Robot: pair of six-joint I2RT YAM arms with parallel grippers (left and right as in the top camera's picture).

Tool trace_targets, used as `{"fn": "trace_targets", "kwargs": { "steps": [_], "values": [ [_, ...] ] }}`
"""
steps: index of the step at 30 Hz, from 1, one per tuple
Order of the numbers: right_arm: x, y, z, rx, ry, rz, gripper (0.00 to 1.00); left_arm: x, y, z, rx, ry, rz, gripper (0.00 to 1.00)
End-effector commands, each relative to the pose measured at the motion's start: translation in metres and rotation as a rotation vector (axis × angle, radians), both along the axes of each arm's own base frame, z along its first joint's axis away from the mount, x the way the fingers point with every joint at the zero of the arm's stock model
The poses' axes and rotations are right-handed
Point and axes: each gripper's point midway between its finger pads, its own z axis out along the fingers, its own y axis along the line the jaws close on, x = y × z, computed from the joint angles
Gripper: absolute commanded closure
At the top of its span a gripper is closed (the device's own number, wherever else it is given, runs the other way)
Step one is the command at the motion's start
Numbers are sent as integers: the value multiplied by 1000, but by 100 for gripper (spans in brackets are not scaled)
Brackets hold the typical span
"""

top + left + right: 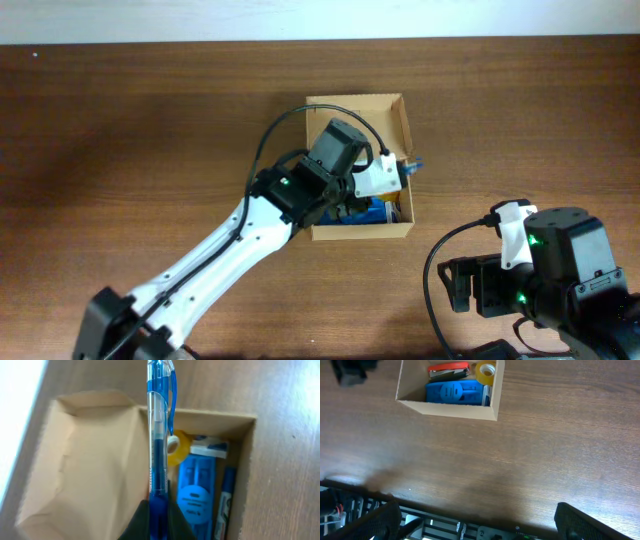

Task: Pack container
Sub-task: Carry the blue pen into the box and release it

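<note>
Pinched tight in the left gripper [158, 519], a clear blue pen [157, 435] hangs lengthwise over the container [215, 418], an open tan cardboard box just toward 12 o'clock of the table's [120, 120] middle. Inside, along its 3 o'clock side in the left wrist view, lie a yellow tape roll [179, 446], a blue plastic case [196, 495] and a marker [226, 491]. At 5 o'clock overhead, the right gripper [480, 522] gapes wide, empty.

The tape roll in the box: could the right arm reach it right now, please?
Probably not cleanly: the left gripper, holding a blue pen, hangs over the open box and tape roll, crowding the right arm on its way in.
</note>
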Motion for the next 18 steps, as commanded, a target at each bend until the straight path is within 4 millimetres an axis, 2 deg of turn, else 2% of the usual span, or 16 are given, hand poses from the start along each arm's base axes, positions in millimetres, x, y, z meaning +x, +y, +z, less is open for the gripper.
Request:
{"fn": "trace_targets", "kwargs": {
  "steps": [1, 10, 14, 18],
  "values": [
    [0, 1, 4, 4, -17, 9, 1, -7, -4, -24, 60, 40, -98, 98],
    [0, 1, 4, 4, -17, 9, 1, -20, 12, -72, 186, 177, -110, 98],
    [0, 1, 4, 4, -17, 9, 1, -17, 18, -86, 211, 208, -102, 98],
    [0, 1, 4, 4, -17, 9, 1, -17, 22, -89, 219, 221, -93, 98]
  ]
}}
